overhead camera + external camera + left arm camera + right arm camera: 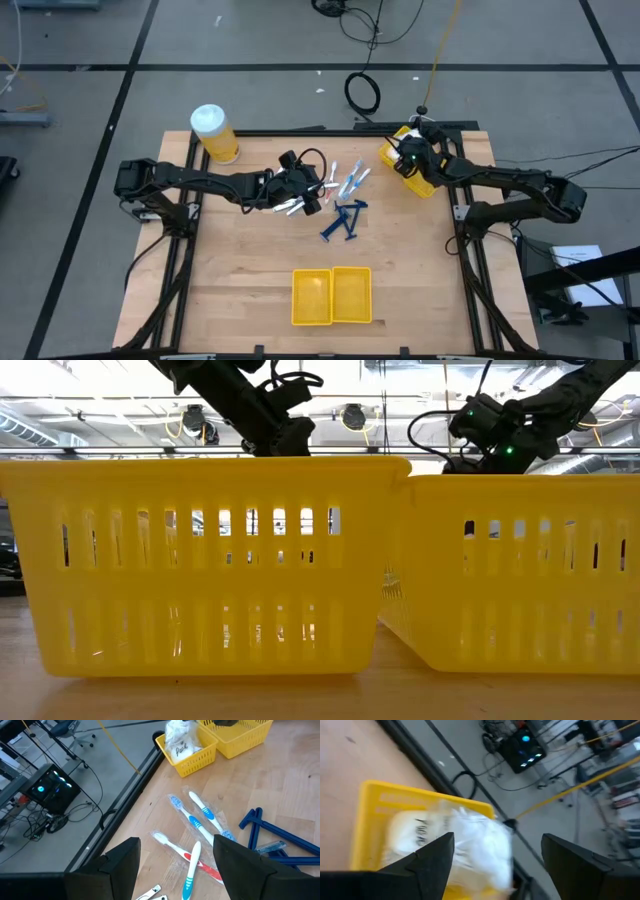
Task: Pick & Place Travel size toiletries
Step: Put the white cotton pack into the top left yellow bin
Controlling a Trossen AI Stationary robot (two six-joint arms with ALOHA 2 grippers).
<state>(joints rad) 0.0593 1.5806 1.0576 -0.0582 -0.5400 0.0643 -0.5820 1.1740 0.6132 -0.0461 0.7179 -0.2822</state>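
Several toothbrushes in clear wrap [200,820] lie on the wooden table, with dark blue razors [270,830] beside them and small silvery pieces [152,894] nearer my left arm. My left gripper [177,855] hovers open above the toothbrushes [348,180]. At the far right a clear packet of white bits [465,835] rests in a small yellow bin [370,815] and bulges above its rim. My right gripper [497,845] is open just above the packet, one finger on each side. It is also in the high view [404,160].
A second yellow bin [240,737] stands beside the one with the packet. Two separate yellow bins sit side by side near the front edge and fill the low view [200,560]. A yellow jar with a white lid [215,133] stands at the far left.
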